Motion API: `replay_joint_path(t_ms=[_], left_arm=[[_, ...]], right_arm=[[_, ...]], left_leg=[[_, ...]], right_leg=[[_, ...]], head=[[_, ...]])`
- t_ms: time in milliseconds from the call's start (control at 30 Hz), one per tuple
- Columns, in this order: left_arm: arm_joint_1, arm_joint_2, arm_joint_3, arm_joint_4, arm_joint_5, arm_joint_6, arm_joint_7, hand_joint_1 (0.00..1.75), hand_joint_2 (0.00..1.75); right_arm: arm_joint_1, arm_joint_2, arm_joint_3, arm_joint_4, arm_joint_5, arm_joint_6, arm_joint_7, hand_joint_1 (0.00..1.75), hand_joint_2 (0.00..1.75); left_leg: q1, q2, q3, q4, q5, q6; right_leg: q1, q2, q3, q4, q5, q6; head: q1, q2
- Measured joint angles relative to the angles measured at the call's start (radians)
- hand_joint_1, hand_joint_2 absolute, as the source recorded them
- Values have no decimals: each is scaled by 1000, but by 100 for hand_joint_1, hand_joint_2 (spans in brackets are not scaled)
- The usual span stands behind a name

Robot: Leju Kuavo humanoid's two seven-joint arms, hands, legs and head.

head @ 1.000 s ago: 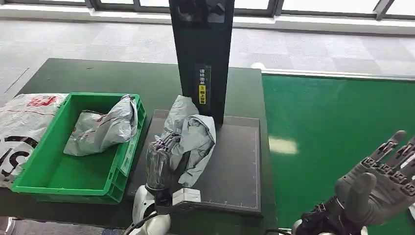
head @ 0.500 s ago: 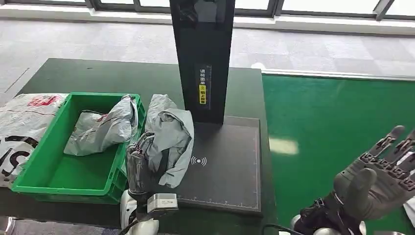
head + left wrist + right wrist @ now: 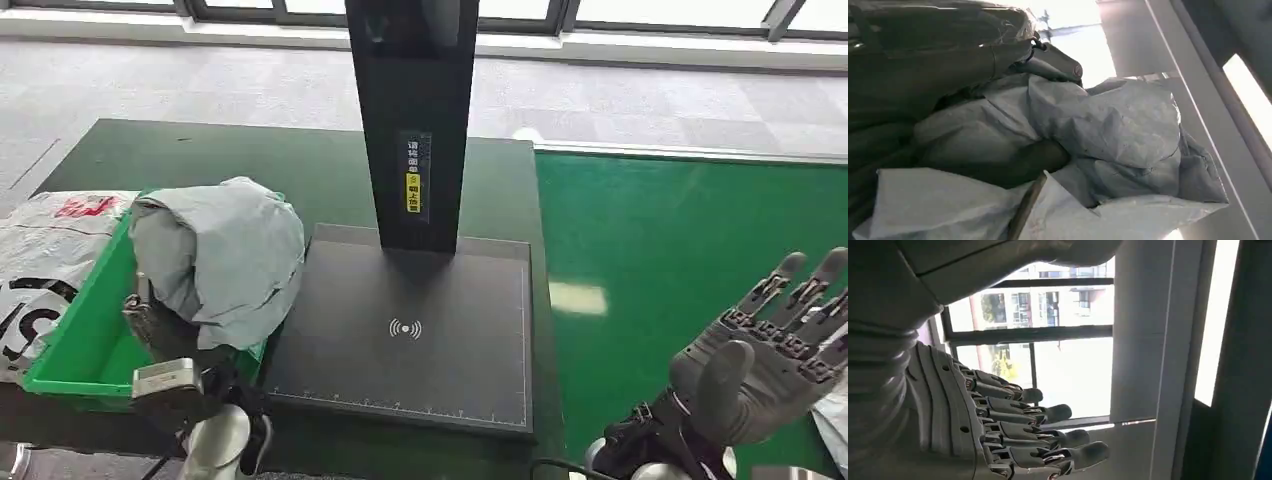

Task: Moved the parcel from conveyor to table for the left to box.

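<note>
Room: grey tiled floor (image 3: 150, 80) runs to a row of windows at the far side.
Conveyor: green belt (image 3: 690, 250) lies on the robot's right, beside the worktop.
Worktop: dark green worktop (image 3: 250, 165) carries a scanner pad, a crate and a printed bag.
Scanner: flat black pad (image 3: 440, 330) with a wireless mark sits in the middle; a tall black post (image 3: 415, 110) with a yellow label rises from its far edge.
Crate: green crate (image 3: 75, 335) stands just left of the pad, touching it.
Printed bag: white plastic bag (image 3: 40, 255) with red and black lettering lies at the crate's outer side.
Parcel: crumpled grey parcel (image 3: 225, 255) is raised above the crate's far right corner, hiding much of the crate's inside.
Left robot hand: left robot hand (image 3: 150, 320) grips the parcel from below; in the left wrist view its thumb (image 3: 1048, 55) presses on the grey wrap (image 3: 1108, 125).
Right robot hand: right robot hand (image 3: 775, 350) hangs over the conveyor, upright, fingers (image 3: 1048, 412) spread, holding nothing.
</note>
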Motion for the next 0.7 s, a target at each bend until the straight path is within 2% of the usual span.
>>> replay_joint_path(t_ms=[233, 700], left_arm=[[-54, 92, 177, -9, 117, -26, -5, 175, 175], [-112, 145, 249, -24, 135, 2, -7, 175, 175]], right_arm=[[-2, 0, 13, 9, -7, 0, 0, 0, 175], [3, 0, 18, 14, 3, 0, 0, 0, 175]], left_leg=[[1, 0, 0, 0, 1, -1], [0, 1, 0, 0, 1, -1]], right_leg=[[0, 0, -1, 0, 0, 0], [0, 0, -1, 0, 1, -1]], head=[[0, 0], [0, 0]])
